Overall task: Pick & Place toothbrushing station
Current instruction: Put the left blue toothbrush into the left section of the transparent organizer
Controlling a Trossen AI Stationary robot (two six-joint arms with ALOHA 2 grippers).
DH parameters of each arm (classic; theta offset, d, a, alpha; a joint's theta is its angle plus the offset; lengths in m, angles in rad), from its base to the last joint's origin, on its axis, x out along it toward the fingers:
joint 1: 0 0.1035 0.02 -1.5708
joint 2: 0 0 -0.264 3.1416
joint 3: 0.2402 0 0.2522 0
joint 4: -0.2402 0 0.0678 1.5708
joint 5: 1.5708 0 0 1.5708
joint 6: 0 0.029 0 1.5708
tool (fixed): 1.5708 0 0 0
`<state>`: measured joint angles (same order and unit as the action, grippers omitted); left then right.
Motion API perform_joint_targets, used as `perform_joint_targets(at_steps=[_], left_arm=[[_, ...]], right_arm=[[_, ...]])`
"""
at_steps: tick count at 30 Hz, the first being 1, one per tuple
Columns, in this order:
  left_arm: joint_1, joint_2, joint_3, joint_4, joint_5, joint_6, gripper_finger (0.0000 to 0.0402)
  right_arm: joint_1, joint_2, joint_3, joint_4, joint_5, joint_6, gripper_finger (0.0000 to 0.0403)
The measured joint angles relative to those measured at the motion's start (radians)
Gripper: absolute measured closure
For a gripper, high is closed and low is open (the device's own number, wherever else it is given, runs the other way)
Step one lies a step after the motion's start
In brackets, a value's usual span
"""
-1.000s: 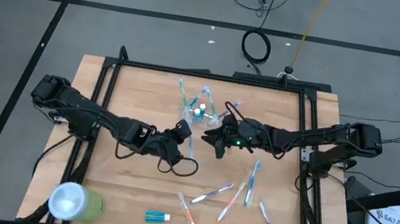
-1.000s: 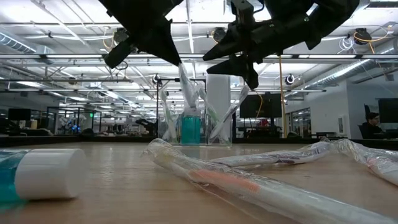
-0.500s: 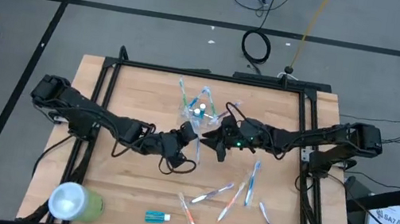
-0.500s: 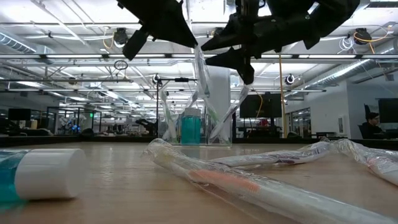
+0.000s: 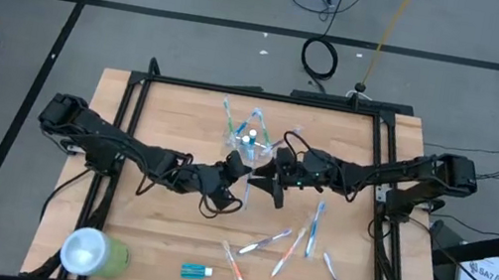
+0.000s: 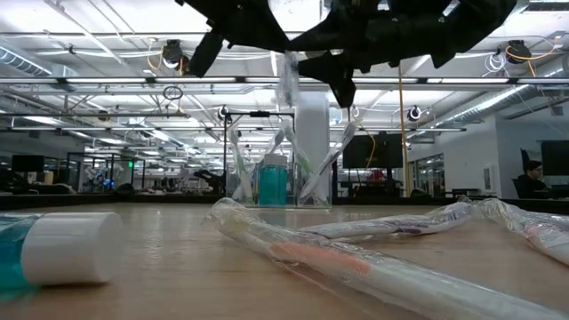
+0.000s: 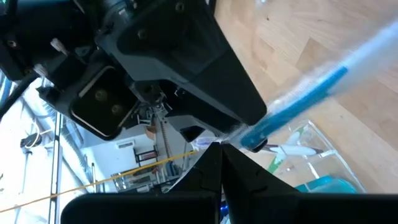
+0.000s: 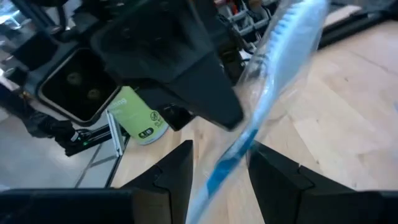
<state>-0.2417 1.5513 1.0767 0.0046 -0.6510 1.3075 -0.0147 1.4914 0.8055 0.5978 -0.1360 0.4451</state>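
handover step: left gripper (image 5: 242, 171) clamped on a wrapped blue toothbrush (image 8: 261, 118), held up between the right gripper's (image 5: 264, 177) spread fingers. clear cup (image 5: 247, 140) sits just behind, mid-table. next, i'd judge: right closes, left releases.

Open-plan lab/office, ceiling light strips (image 6: 80, 80), desk monitors (image 6: 556, 158)

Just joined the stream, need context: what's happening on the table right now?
The left tool is shut on a wrapped blue toothbrush, held up in mid-table. The right tool sits open right against it, its fingers either side of the brush, like a handover. Just behind them stands the clear plastic cup, already holding several brushes. More wrapped toothbrushes and a small white-capped bottle of blue-green liquid lie at the front of the table; a light-green cup lies at the front left.
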Motion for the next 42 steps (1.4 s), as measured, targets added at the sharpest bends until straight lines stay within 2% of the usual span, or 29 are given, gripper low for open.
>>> perform_joint_targets(at_steps=[6, 15, 19, 28, 34, 42], left_arm=[[0.0, 0.0, 0.0, 0.0, 0.0, -0.004, 0.0399], [-0.001, 0.0, 0.0, -0.003, 0.001, -0.065, 0.0395], [-0.006, 0.0, 0.0, -0.011, -0.001, -0.101, 0.0381], [-0.022, 0.0, 0.0, -0.009, -0.016, -0.352, 0.0376], [-0.022, 0.0, 0.0, -0.018, -0.063, -0.496, 0.0376], [-0.022, 0.0, 0.0, -0.037, -0.082, -0.588, 0.0376]], right_arm=[[0.002, 0.0, 0.0, 0.004, 0.0, -0.039, 0.028], [0.001, 0.0, 0.0, -0.014, 0.007, -0.072, 0.037], [-0.004, 0.0, 0.0, -0.027, 0.003, -0.102, 0.0394], [-0.005, 0.0, 0.0, -0.033, 0.0, -0.118, 0.0402], [-0.006, 0.0, 0.0, -0.034, 0.004, -0.118, 0.0402], [-0.006, 0.0, 0.0, -0.036, 0.004, -0.13, 0.0402]])
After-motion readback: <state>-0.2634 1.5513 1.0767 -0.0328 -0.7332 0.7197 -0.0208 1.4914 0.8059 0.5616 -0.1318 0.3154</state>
